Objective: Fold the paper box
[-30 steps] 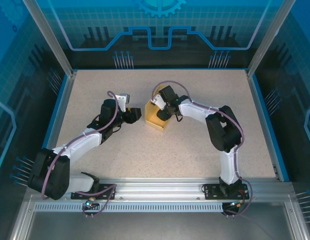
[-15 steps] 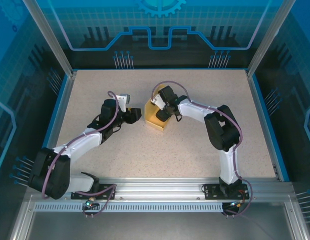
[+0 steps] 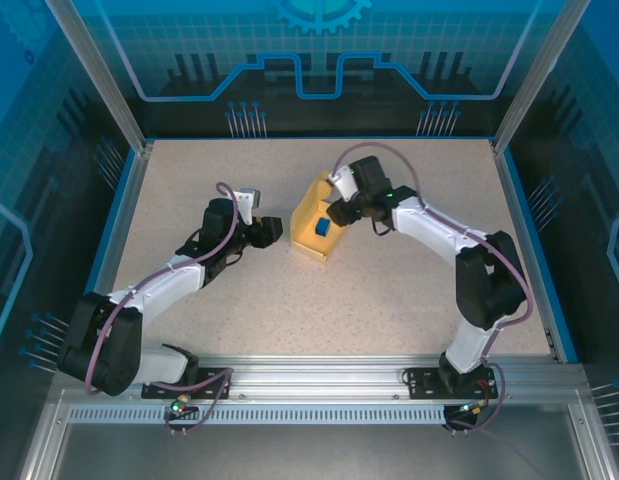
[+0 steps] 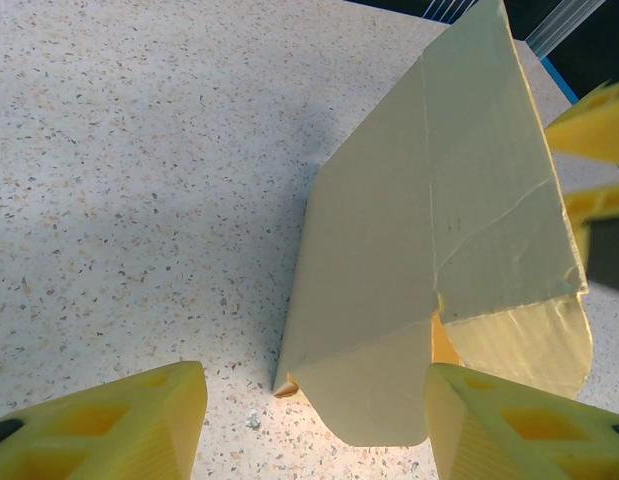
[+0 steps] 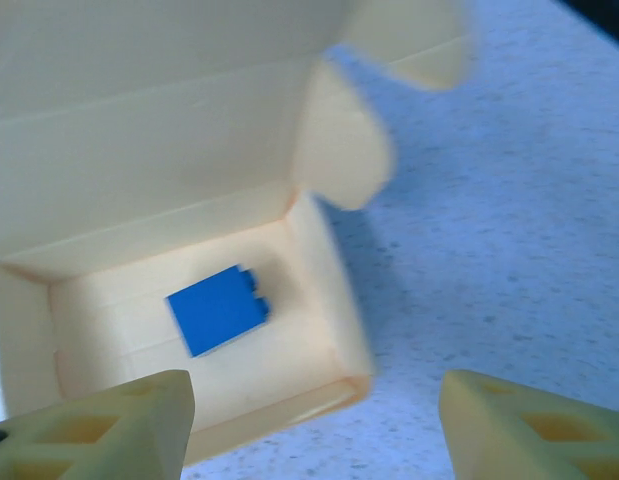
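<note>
Box [image 3: 307,242] mid table [image 3: 389,300], lid up, blue cube [image 3: 322,229] inside. L pincer [image 3: 277,231] released, just left of box (corner ahead of fingers, no grip). R pincer [image 3: 339,212] released, at box's right, empty.

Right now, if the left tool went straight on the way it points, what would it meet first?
Most likely the paper box: its outer wall stands directly ahead of the open left tool. How near it is, I can't tell.

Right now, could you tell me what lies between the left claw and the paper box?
Only bare table separates left claw from paper box, top view.
</note>
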You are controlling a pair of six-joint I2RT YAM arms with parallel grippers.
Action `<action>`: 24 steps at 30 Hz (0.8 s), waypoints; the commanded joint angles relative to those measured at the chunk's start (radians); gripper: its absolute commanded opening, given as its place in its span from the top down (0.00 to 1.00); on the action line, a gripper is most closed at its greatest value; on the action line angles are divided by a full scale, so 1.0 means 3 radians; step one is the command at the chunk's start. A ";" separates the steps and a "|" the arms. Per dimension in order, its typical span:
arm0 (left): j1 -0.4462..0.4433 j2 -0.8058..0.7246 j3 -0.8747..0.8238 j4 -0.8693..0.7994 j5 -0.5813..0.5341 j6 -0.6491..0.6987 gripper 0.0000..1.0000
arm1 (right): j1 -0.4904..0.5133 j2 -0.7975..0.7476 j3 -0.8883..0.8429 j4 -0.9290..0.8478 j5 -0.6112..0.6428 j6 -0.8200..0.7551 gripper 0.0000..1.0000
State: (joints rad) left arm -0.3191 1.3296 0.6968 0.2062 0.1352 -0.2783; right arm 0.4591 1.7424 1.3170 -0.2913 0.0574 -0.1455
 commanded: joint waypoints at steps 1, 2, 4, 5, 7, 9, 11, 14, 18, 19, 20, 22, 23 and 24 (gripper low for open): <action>-0.0013 0.0033 0.0014 0.0002 0.0003 0.0052 0.40 | -0.0151 -0.0018 -0.0073 0.0119 -0.0173 0.0281 0.33; -0.0015 0.0034 0.0009 0.0003 -0.0001 0.0053 0.40 | -0.0170 0.0018 -0.0054 0.0096 -0.0125 0.0326 0.32; -0.0015 0.0032 -0.0003 -0.0004 -0.0006 0.0048 0.39 | -0.0228 0.0140 0.0041 -0.0008 -0.0007 0.0446 0.32; -0.0011 0.0037 -0.0005 -0.0002 -0.0003 0.0048 0.40 | -0.0261 0.0215 0.0106 -0.0073 0.0025 0.0505 0.32; -0.0015 0.0042 0.0003 -0.0004 -0.0001 0.0048 0.39 | -0.0329 0.0358 0.0261 -0.0187 0.0048 0.0649 0.32; -0.0010 0.0050 0.0013 -0.0010 -0.0001 0.0048 0.39 | -0.0403 0.0515 0.0412 -0.0281 -0.0018 0.0782 0.32; -0.0013 0.0055 0.0021 -0.0017 -0.0001 0.0052 0.39 | -0.0477 0.0692 0.0575 -0.0358 -0.0182 0.0893 0.32; -0.0007 0.0068 0.0024 -0.0033 -0.0002 0.0057 0.39 | -0.0518 0.0946 0.0774 -0.0433 -0.0399 0.0966 0.33; -0.0004 0.0062 0.0024 -0.0068 -0.0019 0.0075 0.39 | -0.0513 0.1133 0.0864 -0.0431 -0.0554 0.0995 0.33; 0.0000 0.0062 0.0023 -0.0073 -0.0021 0.0079 0.39 | -0.0511 0.1158 0.0857 -0.0418 -0.0587 0.1001 0.33; 0.0005 0.0062 0.0024 -0.0076 -0.0025 0.0083 0.39 | -0.0503 0.1175 0.0859 -0.0415 -0.0630 0.1000 0.33; 0.0013 0.0067 0.0029 -0.0074 -0.0020 0.0084 0.39 | -0.0493 0.1200 0.0852 -0.0412 -0.0692 0.0999 0.33; 0.0010 0.0072 0.0034 -0.0070 -0.0015 0.0084 0.39 | -0.0487 0.1202 0.0846 -0.0410 -0.0717 0.1005 0.33; 0.0015 0.0077 0.0043 -0.0069 -0.0011 0.0082 0.39 | -0.0474 0.1202 0.0836 -0.0415 -0.0737 0.1003 0.34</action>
State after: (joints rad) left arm -0.3191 1.3430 0.6968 0.1955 0.1352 -0.2779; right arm 0.3050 2.0888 1.5463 -0.3973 -0.1017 0.1364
